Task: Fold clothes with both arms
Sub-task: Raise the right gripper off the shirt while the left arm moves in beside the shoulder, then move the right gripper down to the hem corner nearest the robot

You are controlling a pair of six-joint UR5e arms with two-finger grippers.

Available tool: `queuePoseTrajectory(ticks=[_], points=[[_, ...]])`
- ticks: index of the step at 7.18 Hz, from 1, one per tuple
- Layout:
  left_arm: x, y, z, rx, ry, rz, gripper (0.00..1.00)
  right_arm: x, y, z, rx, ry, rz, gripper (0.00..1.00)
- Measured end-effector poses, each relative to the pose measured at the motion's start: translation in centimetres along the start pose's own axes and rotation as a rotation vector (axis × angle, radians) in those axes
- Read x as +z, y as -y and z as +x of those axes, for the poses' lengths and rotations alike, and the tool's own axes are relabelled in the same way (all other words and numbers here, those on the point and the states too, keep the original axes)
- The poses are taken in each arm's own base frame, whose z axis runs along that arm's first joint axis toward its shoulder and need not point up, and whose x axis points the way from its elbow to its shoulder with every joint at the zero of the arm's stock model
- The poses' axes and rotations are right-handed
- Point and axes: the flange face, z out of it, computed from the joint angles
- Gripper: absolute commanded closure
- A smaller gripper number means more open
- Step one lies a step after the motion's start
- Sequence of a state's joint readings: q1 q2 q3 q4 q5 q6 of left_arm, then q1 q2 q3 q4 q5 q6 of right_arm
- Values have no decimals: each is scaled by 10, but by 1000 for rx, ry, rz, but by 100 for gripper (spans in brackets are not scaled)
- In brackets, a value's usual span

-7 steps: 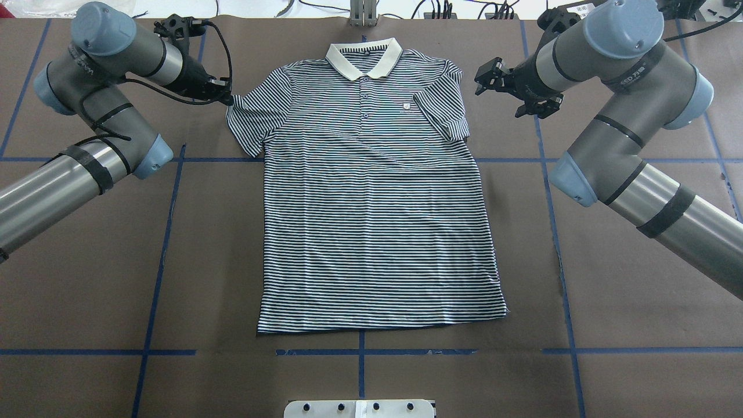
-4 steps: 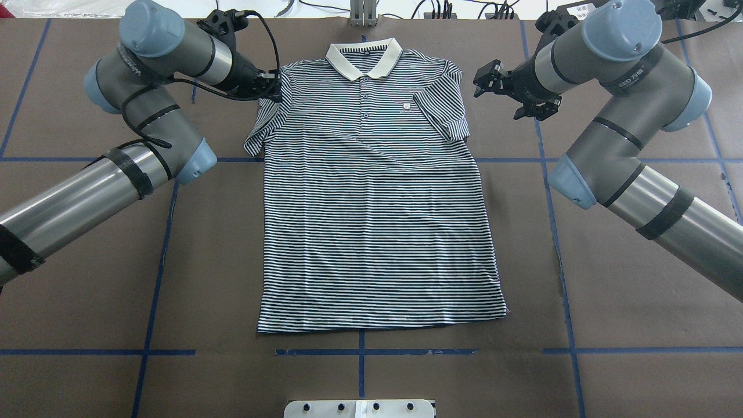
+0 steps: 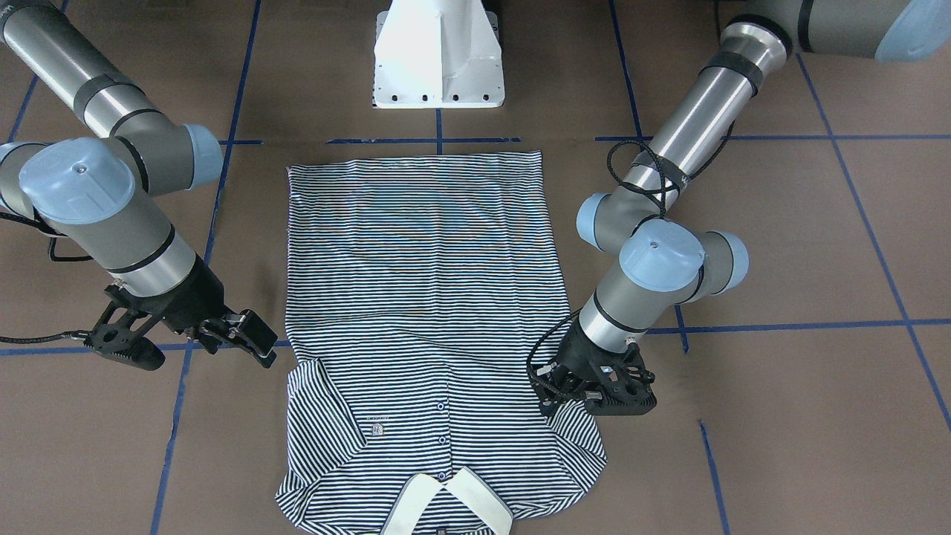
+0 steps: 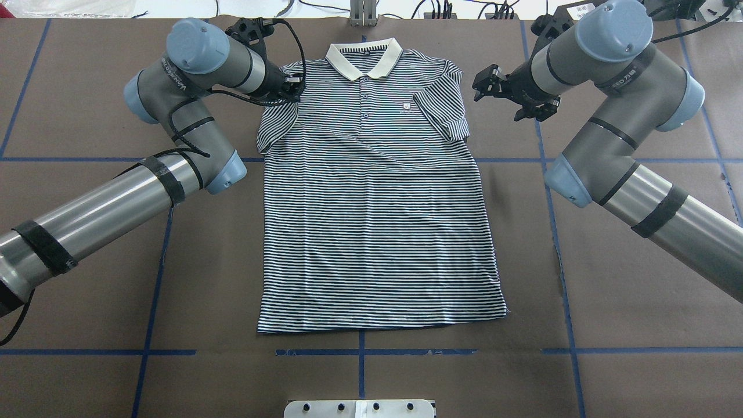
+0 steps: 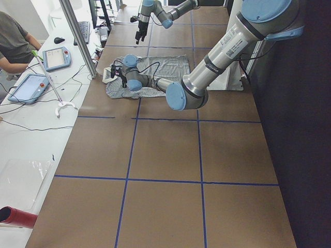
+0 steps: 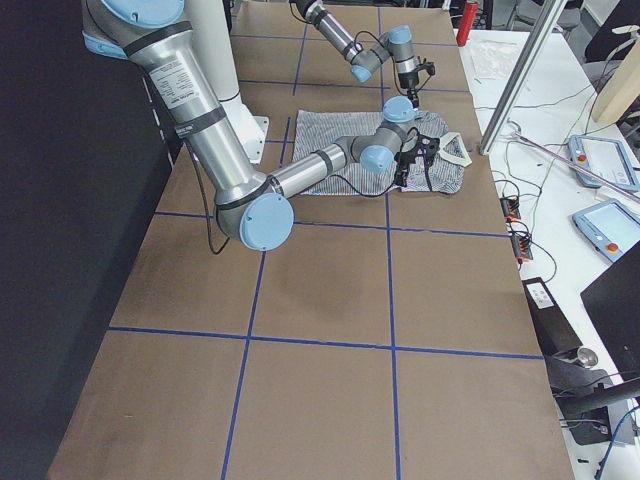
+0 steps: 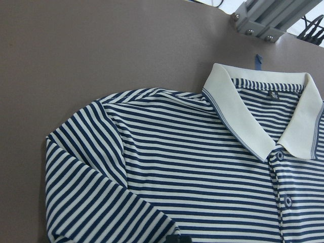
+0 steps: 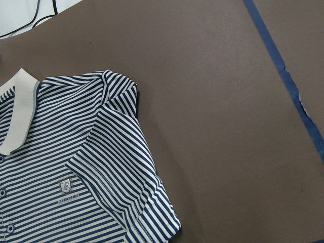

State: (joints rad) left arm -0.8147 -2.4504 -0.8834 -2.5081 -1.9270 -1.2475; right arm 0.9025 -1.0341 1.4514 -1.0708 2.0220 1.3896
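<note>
Our polo shirt [image 4: 377, 220] lies flat mid-table, long axis running top to bottom of the overhead frame.
We've got the left gripper [image 4: 293, 87] clamped on its upper-left sleeve [image 4: 273, 125]; the right gripper [image 4: 480, 84], jaws apart, sits just off the upper-right sleeve [image 4: 444, 113].

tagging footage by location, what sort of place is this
Probably a robotics lab: left arm and right arm over a table gridded with blue tape, teach pendants on a side bench.
</note>
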Motion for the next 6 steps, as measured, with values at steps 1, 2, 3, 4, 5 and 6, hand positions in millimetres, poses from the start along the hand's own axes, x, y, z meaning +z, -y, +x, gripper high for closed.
queuePoseTrajectory(ticks=[1, 2, 3, 4, 5, 6], points=[[1, 0, 2, 2, 0, 1, 27, -1, 1, -1, 4, 2, 0, 0], [-3, -1, 10, 5, -14, 4, 25, -8, -3, -5, 12, 15, -2, 0], [-15, -5, 21, -4, -47, 11, 25, -15, -12, -10, 33, 31, -7, 0], [-30, -20, 26, -28, -88, 7, 24, -19, -28, -13, 72, 42, -19, 0], [-43, -47, 29, -46, -127, -10, 23, -24, -58, -7, 111, 50, -26, 1], [-54, -72, 30, -58, -157, -30, 23, -30, -101, 3, 131, 47, -18, 1]])
